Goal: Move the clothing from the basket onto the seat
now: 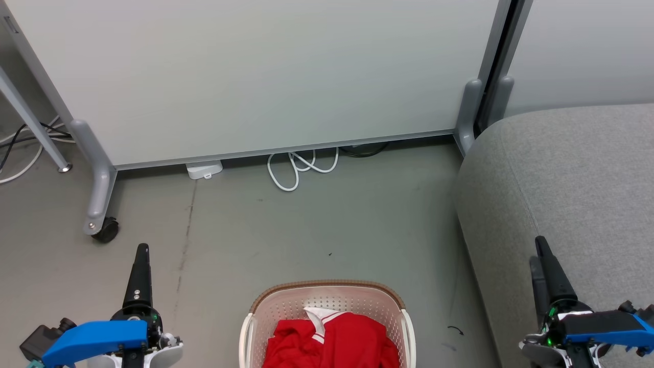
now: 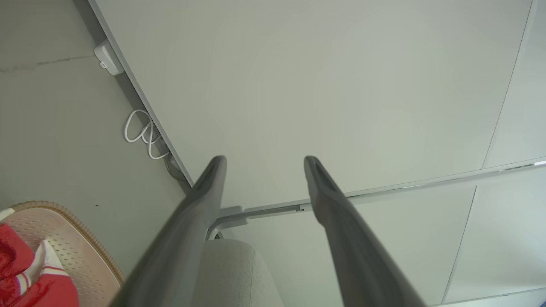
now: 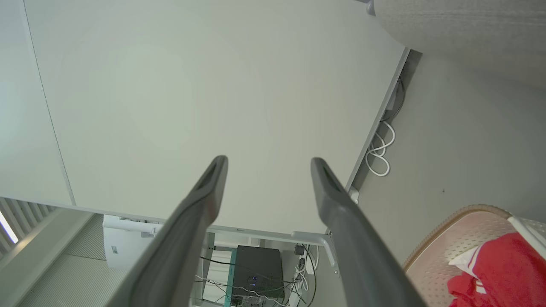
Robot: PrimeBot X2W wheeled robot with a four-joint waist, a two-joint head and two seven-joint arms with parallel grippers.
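The cream basket (image 1: pixel 286 304) with a brown rim stands on the floor at the bottom centre. Crumpled inside it lies the red clothing (image 1: pixel 337 340) with white stripe trim. The grey seat (image 1: pixel 572 179) fills the right side. My left gripper (image 1: pixel 142 251) hovers left of the basket, fingers up, holding nothing. My right gripper (image 1: pixel 537 250) hangs over the seat's front edge, right of the basket. In its wrist view the left gripper (image 2: pixel 265 160) is open, with basket (image 2: pixel 72 238), clothing (image 2: pixel 25 277) and seat (image 2: pixel 230 273) below. The right gripper (image 3: pixel 268 161) is open too, near basket (image 3: pixel 448 238) and clothing (image 3: pixel 499 273).
A pale partition panel (image 1: pixel 255 76) on grey legs closes off the back, with a caster wheel (image 1: pixel 104 230) at the left. A coiled white cable (image 1: pixel 301 168) and a white adapter (image 1: pixel 204 168) lie along its foot. Bare grey floor separates the panel from the basket.
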